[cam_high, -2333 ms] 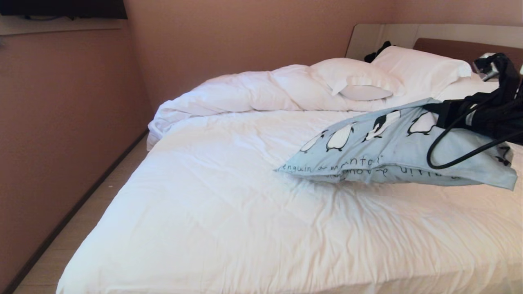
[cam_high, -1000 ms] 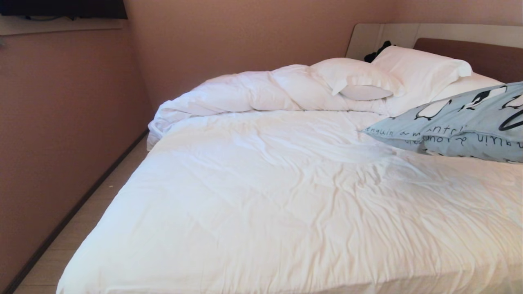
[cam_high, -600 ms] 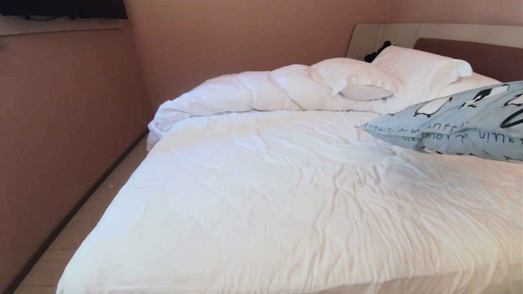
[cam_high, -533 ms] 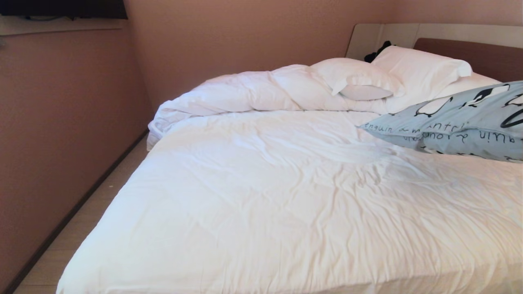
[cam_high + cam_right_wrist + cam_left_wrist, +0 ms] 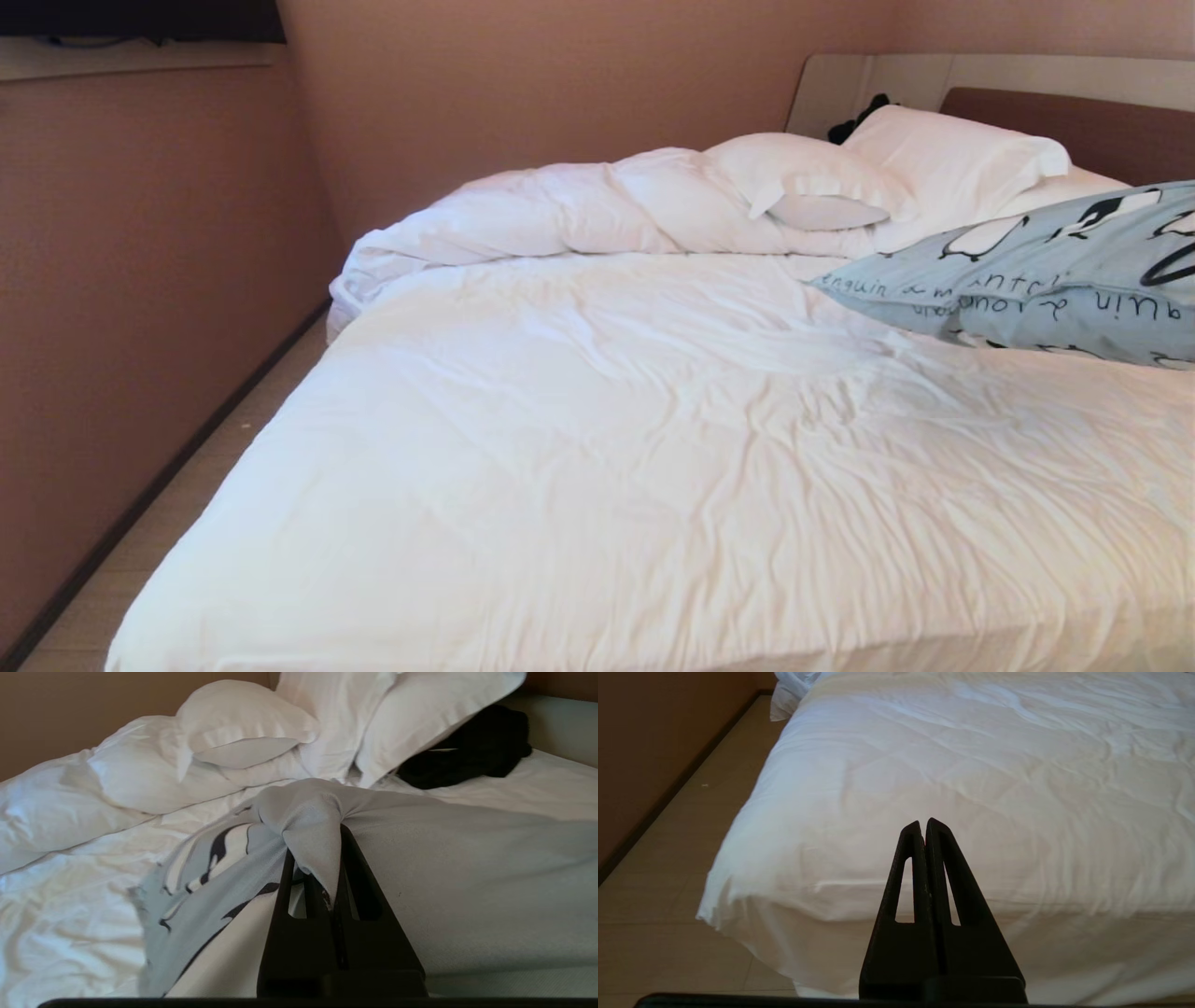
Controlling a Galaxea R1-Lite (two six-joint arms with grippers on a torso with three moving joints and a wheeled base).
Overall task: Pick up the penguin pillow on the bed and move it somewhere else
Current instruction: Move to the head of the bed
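Light blue penguin pillow (image 5: 1036, 275), tilted, bunched at one corner, on the white bed's (image 5: 597, 467) right side.

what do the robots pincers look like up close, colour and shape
Both look alike. The left pincer has two flat matte black fingers, long and triangular, tapering to narrow tips, each with a slim cut-out slot along its length, rising from a wide black base. The right pincer is the same black, slotted, wedge-shaped design. No markings, labels or cables show on either, and neither arm appears in the head view.
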